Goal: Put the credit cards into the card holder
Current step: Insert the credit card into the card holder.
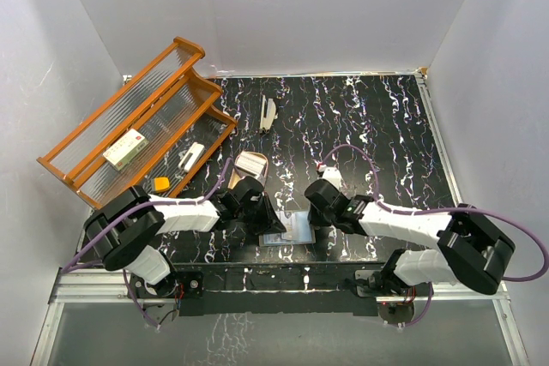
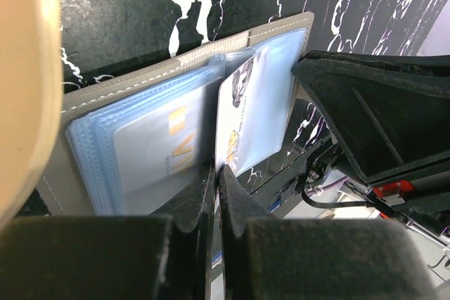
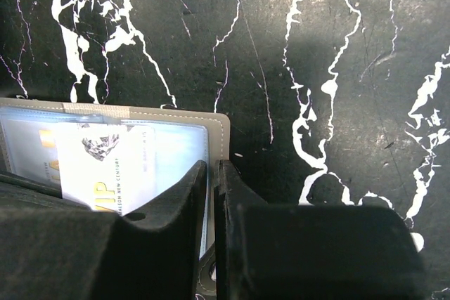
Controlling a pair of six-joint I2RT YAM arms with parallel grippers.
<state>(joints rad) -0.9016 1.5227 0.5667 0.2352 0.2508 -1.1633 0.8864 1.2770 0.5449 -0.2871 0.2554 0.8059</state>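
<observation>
Black marbled surface (image 1: pixel 386 126) leaves open room from 1 to 3 o'clock. The card holder (image 1: pixel 292 231) lies open at 6 o'clock, by the near edge. Its clear sleeves hold a printed card (image 3: pixel 105 166), which only the wrist views show. The left claw (image 2: pixel 214 180) is pinched closed on a card over the holder's middle. The right claw (image 3: pixel 209 173) is narrowed to a slit at its right edge. Whether either nips a sleeve I cannot tell. Credit cards (image 1: pixel 250 163) sit in a tan tray (image 1: pixel 264 171) at 11 o'clock from the holder.

light: top view bright and even, source overhead; wrist views dimmer.
shadows: soft and short beside the arms on the marble table (image 1: pixel 377 126); dim patch mid-right in the right wrist view.
glare: pale sheen on the card holder (image 2: pixel 155 138) sleeves.
focus: near fingers (image 2: pixel 186 205) and tan shape (image 2: pixel 24 89) at far left blurred; tabletop sharp.
</observation>
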